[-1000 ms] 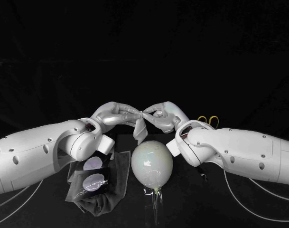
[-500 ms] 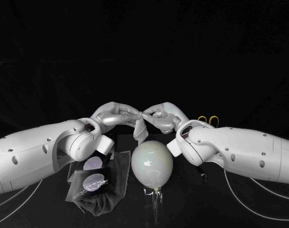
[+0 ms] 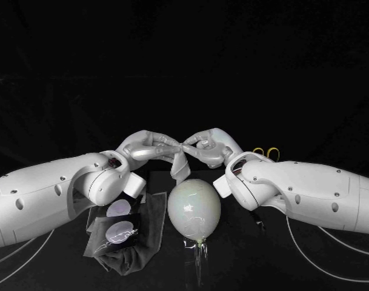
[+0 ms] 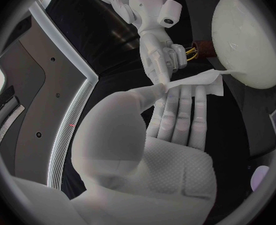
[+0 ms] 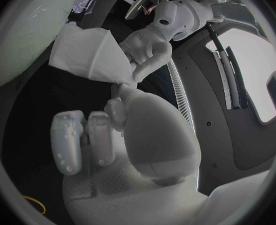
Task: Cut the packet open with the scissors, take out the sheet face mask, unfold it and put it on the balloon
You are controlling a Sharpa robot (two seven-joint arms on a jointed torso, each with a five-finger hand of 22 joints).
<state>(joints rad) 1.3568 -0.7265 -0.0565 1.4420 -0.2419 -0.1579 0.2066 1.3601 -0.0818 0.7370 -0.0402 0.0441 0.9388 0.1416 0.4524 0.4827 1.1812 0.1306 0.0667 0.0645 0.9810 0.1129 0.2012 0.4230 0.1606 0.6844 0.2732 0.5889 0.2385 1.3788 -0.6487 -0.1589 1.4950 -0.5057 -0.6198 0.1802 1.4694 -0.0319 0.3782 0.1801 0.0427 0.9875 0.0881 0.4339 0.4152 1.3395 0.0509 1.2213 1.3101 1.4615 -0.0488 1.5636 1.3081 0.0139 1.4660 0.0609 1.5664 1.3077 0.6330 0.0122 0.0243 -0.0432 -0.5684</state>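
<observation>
The white sheet mask (image 3: pixel 180 162), still folded, hangs above the far end of the balloon (image 3: pixel 194 207), which lies pale and oval on the table. My left hand (image 3: pixel 148 146) and right hand (image 3: pixel 207 145) meet over it, and each pinches the mask's top edge. The left wrist view has the mask (image 4: pixel 198 82) held at my left fingertips (image 4: pixel 183 116), with the right hand (image 4: pixel 158 61) gripping it from the other side and the balloon (image 4: pixel 247 40) just beyond. From the right wrist, the mask (image 5: pixel 90 55) fans out between my right hand (image 5: pixel 109 130) and the left hand (image 5: pixel 147 47).
The cut dark packet (image 3: pixel 120 225) with two round pale marks lies left of the balloon, under my left arm. Yellow-handled scissors (image 3: pixel 265 151) lie behind my right arm. Thin cables trail across the table near both arms.
</observation>
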